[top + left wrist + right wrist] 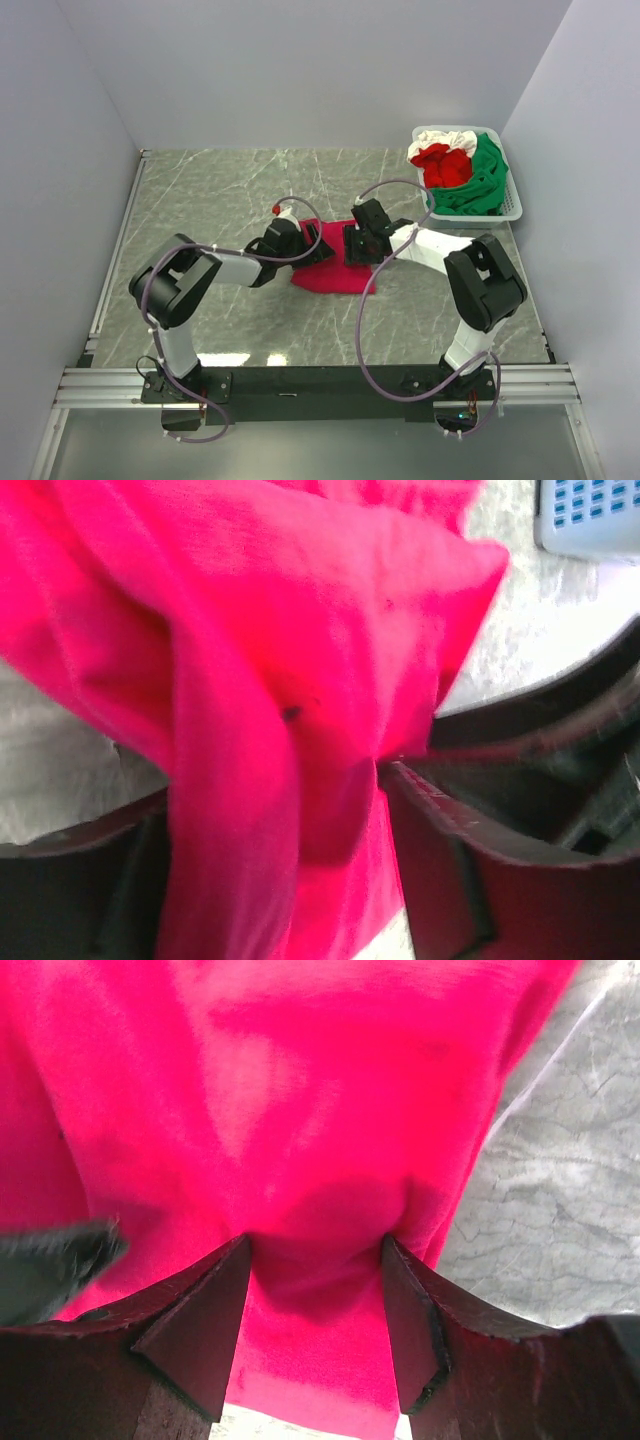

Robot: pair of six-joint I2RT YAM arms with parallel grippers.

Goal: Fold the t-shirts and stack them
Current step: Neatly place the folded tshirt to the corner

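Grip check: left gripper [268, 800] and right gripper [315, 1250] are each still open around a bunched fold of the crimson t-shirt [335, 272]. It lies on the table [220, 190], well left of the basket [512, 200] and on its near side. Once both grip it, lift both arms level and spread them so the cloth pulls flat before you fold. Don't drag it toward the basket. Inside the basket, the green t-shirt [482, 188], red t-shirt [446, 168] and white t-shirt [445, 138] are not yet folded.
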